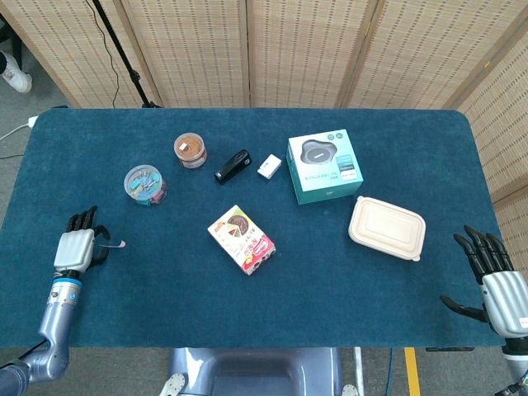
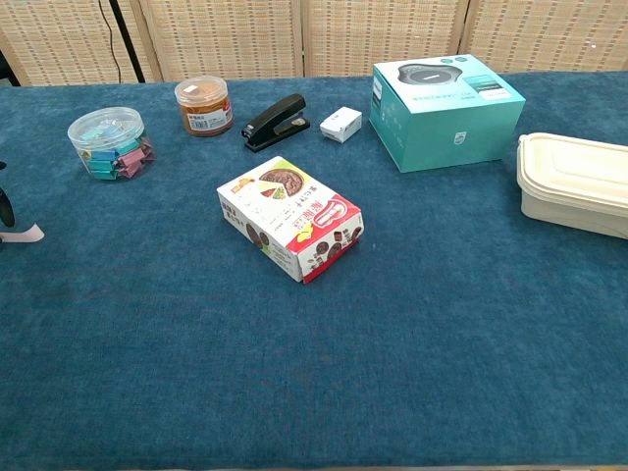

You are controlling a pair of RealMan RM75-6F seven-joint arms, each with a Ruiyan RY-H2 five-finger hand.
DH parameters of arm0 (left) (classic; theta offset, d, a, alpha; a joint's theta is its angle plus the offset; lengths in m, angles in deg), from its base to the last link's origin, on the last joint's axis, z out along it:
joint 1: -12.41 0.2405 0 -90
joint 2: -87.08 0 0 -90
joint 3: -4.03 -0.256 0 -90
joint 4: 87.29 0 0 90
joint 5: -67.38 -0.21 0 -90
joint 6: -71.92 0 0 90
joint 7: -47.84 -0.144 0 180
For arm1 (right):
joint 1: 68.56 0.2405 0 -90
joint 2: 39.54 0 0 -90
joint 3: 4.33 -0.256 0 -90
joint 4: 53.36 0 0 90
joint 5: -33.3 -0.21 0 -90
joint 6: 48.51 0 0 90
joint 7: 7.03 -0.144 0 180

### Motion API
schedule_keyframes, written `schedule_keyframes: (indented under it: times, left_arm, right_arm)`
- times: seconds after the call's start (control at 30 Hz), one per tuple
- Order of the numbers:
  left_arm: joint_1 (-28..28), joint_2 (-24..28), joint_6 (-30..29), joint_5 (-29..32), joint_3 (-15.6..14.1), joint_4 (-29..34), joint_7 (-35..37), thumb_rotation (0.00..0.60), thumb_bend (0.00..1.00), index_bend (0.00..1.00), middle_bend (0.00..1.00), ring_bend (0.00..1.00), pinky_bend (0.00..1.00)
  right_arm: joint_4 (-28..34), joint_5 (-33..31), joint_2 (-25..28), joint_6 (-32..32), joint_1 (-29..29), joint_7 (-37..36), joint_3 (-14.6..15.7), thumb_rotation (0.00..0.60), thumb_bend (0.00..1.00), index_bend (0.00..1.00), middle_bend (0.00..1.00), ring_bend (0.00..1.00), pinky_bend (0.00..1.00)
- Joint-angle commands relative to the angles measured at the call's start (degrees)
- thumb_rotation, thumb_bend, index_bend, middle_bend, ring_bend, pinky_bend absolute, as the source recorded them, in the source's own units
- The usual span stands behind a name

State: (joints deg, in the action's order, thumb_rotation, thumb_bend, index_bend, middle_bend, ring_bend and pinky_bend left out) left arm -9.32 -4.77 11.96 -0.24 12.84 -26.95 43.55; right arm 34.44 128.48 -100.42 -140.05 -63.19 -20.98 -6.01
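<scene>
**Left hand low, right hand raised at the near corners, a pale slip by my left fingertips**

My left hand [image 1: 74, 247] lies on the tabletop [image 1: 247, 313] near its left edge, fingers partly curled, nothing in it. Just past the fingertips sits a small pale slip [image 1: 118, 242]; from the head view I can't tell whether they touch it. The chest view catches only a dark sliver of that hand at the left border, with the slip [image 2: 25, 233] half cut off beside it.

My right hand [image 1: 495, 276] hangs at the right near corner, fingers splayed and empty. Its wrist runs out of frame, and the chest view misses it entirely.

The slip is too small to read. The lidded cream container [image 2: 574, 183] is cropped at the right in the chest view.

The surface is dark blue cloth. On it are a jar of coloured clips [image 1: 144, 184], an orange-lidded tub [image 1: 190, 150], a black stapler [image 1: 233, 166], a little white box [image 1: 269, 166], a teal carton [image 1: 325, 165] and a snack box [image 1: 241, 239] at centre.

Behind stand woven folding screens [image 1: 289, 49], with a black stand leg and cable at left on grey floor.
</scene>
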Motion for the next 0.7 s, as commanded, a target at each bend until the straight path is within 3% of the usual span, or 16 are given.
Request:
schedule_keyframes:
  times: [0.03,0.7]
  left_arm:
    - [-0.1,-0.1,0.5,0.5,-0.1,0.2,-0.6,0.6,0.39,0.49,0.0,0.0,0.0]
    - [0.2,-0.6,0.0,1.0,-0.1,-0.3,-1.8,0.6,0.45,0.59,0.0,0.0,0.0]
  right_arm:
    - [0.0,0.0,0.0,0.0,0.0,0.0,0.0,0.6,0.0,0.0,0.0,0.0,0.0]
    - [0.4,0.9,0.3,0.4,0.0,-0.1,0.5,0.6,0.0,0.0,0.0,0.0,0.0]
